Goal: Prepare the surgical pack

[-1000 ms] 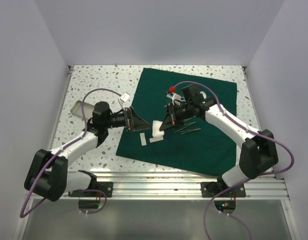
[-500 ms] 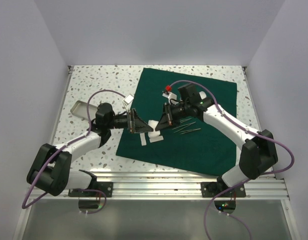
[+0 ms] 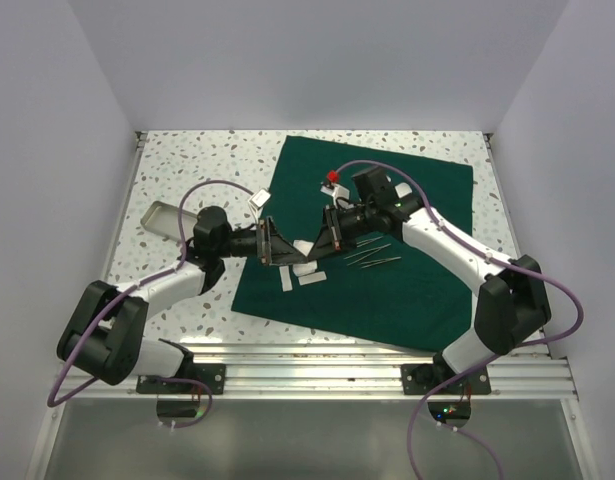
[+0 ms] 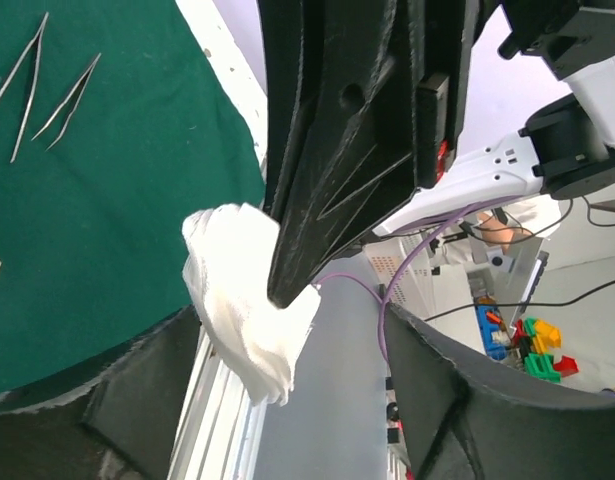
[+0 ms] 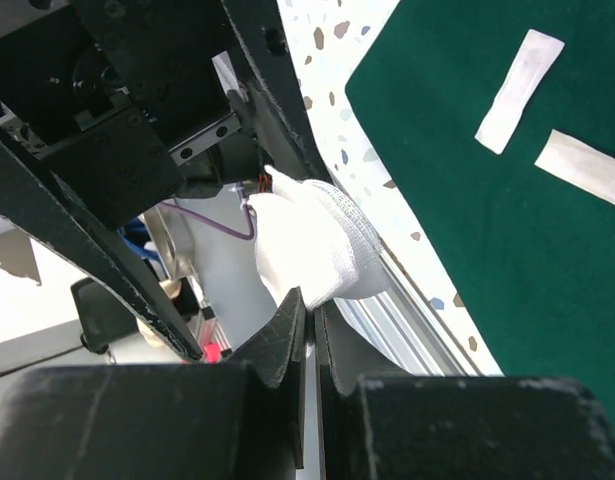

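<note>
Two grippers now sit almost tip to tip over the green cloth (image 3: 407, 290), closer than 1 s ago. Well out behind the L fingers, off the cloth edge, the metal tray (image 3: 159, 218) hasn't moved.

L gripper (image 3: 280, 249) has reached further in vs. the earlier frames, w/ its arm stretched out flatter. Its fingers (image 4: 137, 400) are spread wide apart. The wad of white gauze (image 4: 242, 295) hangs in the gap btwn them. Can't tell from L wrist view whether the wad brushes the nearer finger.

R gripper (image 5: 309, 303) has slid toward the L one and brought the wad along. 1 s ago the wad was further over on the R arm's side; now it's right at the L fingertips. R fingers are pressed together on one edge of the wad, w/ only a thin slit btwn them, and the rest of the wad bulges out past the tips. Both wrist views show it held clear of the cloth.

Just below both sets of fingertips in top view, two gauze strips (image 3: 286, 279) lie flat on the cloth, side by side, same spots as before. Forceps (image 3: 372, 258) lie on the cloth behind the R fingers, beside the R wrist, also unmoved.
</note>
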